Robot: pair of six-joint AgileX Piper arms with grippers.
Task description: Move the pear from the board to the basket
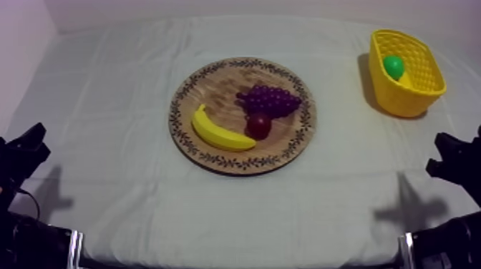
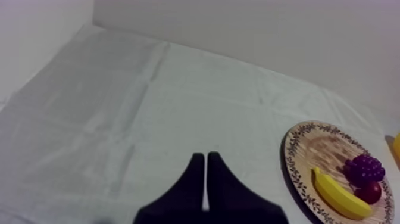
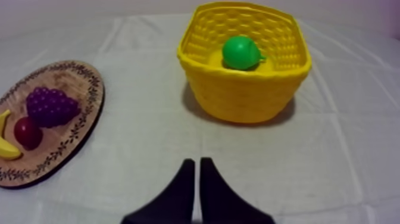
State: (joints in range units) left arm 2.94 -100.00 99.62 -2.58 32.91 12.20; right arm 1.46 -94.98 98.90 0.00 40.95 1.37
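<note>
Grey-white cloth (image 1: 107, 143) over table (image 1: 236, 214), pale bare wall (image 2: 238, 30) behind. Pear (image 3: 241, 52) lies in basket (image 3: 244, 95), stem end pointing away from board (image 1: 215, 79), long axis roughly level. Right fingers (image 3: 186, 179) pressed together, empty, well short of basket. Left fingers (image 2: 193, 179) likewise closed, far across table.

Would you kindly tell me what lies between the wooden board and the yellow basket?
Only bare cloth lies between the wooden board and the yellow basket; the top and right wrist views both show it.
</note>
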